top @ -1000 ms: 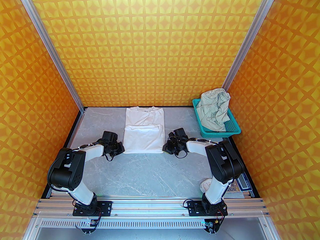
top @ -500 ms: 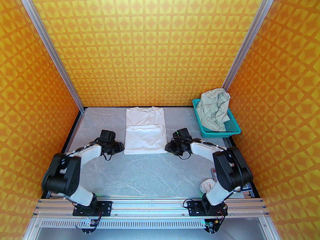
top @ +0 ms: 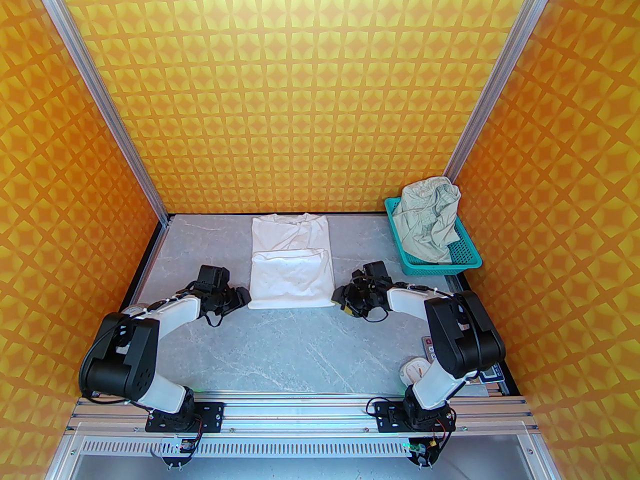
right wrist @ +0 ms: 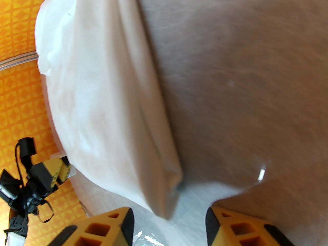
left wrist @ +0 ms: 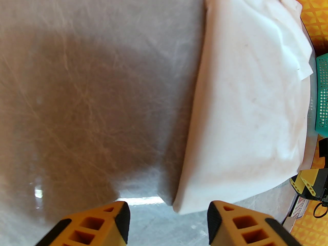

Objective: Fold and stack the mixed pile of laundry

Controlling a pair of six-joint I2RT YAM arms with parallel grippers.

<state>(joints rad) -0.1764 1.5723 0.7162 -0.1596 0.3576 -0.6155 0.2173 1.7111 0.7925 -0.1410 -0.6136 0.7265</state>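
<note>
The white T-shirt (top: 290, 268) lies folded flat at the middle back of the grey table, its near half doubled over the far half. My left gripper (top: 244, 298) sits open at the shirt's near left corner. In the left wrist view that corner of the T-shirt (left wrist: 246, 111) lies just ahead of the gap in the left gripper (left wrist: 167, 222). My right gripper (top: 339, 299) is open at the near right corner, and the T-shirt (right wrist: 102, 99) ends just in front of the right gripper (right wrist: 169, 224). The pale greenish shorts (top: 430, 218) sit crumpled in the basket.
The teal mesh basket (top: 467, 258) stands at the back right against the wall. A small keypad device (top: 492, 373) and a white round object (top: 412, 368) lie at the near right behind the right arm. Bare table (top: 300, 348) stretches in front of the shirt.
Both grippers have opened and let go of the shirt's near corners. The right gripper drew back slightly to the right, and both arms' elbows sank outward and lower.
</note>
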